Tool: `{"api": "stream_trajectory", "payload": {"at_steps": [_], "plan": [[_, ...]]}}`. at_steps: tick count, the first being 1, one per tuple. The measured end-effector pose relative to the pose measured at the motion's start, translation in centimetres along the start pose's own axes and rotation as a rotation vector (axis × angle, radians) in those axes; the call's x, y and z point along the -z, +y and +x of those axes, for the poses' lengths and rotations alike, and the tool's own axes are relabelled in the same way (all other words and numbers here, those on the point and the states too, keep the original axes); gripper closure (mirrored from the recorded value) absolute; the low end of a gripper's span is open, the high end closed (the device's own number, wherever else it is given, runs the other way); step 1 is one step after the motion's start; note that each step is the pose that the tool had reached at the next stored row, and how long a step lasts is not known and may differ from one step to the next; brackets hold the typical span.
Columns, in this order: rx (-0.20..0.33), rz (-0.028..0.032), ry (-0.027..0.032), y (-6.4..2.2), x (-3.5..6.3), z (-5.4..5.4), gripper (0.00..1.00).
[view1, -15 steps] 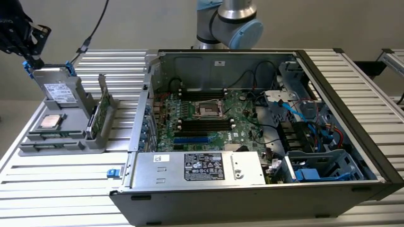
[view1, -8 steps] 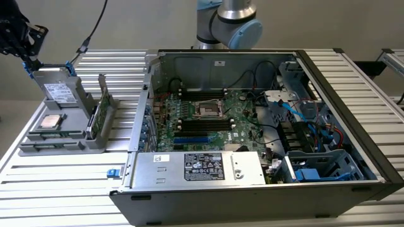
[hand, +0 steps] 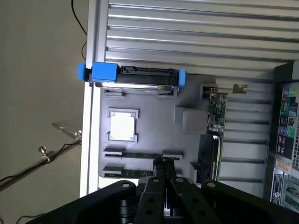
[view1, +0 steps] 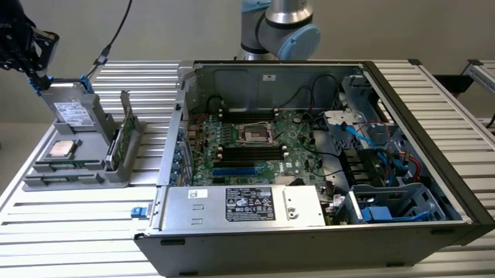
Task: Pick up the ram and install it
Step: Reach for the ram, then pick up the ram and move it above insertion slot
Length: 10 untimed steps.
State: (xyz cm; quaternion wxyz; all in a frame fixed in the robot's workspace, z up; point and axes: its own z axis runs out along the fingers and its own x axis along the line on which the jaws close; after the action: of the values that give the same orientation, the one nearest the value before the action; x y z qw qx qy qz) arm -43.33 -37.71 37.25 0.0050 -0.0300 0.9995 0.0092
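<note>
We are looking at a Universal Robots arm (view1: 280, 26) rising at the back of the scene. Its silver joint, with a pale blue cap, is showing at the top of the exterior view. Its black gripper (hand: 163, 162) is hanging high at the exterior view's far left, pointing downward. In the wrist view, its two black fingers (hand: 154, 186) are lying closed against each other, tips touching, with the linkages spreading out behind them.

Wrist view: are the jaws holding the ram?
No, the jaws are shut with nothing between them, and the ram lies in its slot in the tray.
</note>
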Motion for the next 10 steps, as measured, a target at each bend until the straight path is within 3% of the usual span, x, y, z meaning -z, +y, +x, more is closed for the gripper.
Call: {"api": "stream_trajectory", "payload": {"at_steps": [1, 10], "plan": [[0.001, 0.0009, -0.0021, 0.02, 0.01, 0.12, 0.9], [0.001, 0.001, -0.0023, 0.02, 0.01, 0.16, 0.9]]}}
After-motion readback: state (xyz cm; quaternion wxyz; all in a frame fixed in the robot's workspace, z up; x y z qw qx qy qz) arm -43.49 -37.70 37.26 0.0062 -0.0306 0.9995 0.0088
